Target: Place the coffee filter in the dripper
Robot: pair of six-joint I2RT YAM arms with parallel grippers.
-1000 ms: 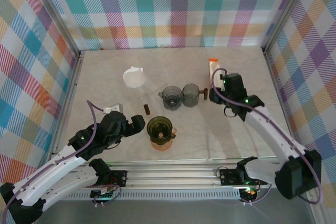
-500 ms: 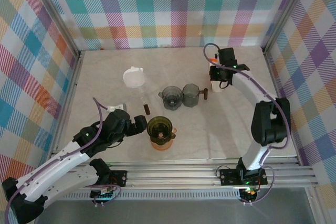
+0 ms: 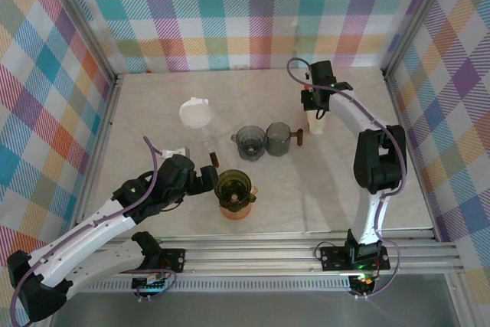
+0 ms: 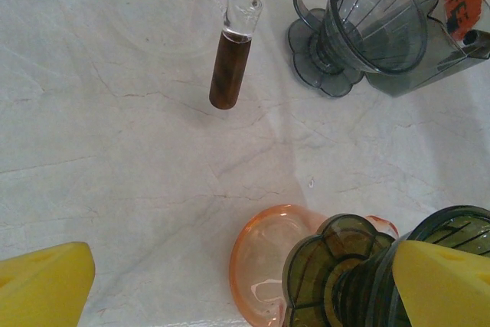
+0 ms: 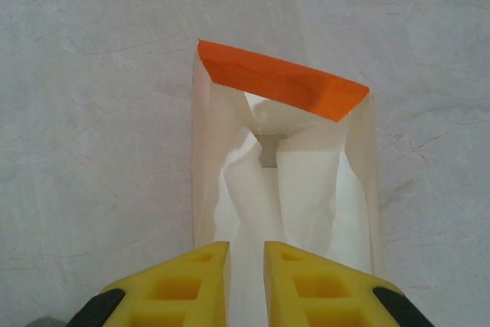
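Observation:
A white pouch with an orange flap (image 5: 280, 80) stands at the back right (image 3: 315, 122) and holds white coffee filter paper (image 5: 306, 181). My right gripper (image 5: 246, 254) is over its mouth (image 3: 316, 111), and the yellow fingers are nearly together with an edge of coffee filter between them. An olive-green dripper (image 3: 233, 187) sits on an orange glass base (image 4: 268, 266) near the front. My left gripper (image 3: 205, 181) stands wide open just left of it. In the left wrist view the dripper (image 4: 360, 273) is against the right finger (image 4: 448, 285), and the left gripper (image 4: 245, 259) holds nothing.
A grey dripper (image 3: 250, 142) and a grey cup with a brown handle (image 3: 279, 139) stand mid-table. A glass stirrer with a brown handle (image 4: 230, 67) lies left of them. A white round piece (image 3: 195, 113) sits further back left. Plaid walls enclose the table.
The right arm swung back from beside the grey cup to the pouch, and its fingers began to close on the filter paper. The left gripper crept closer to the olive dripper.

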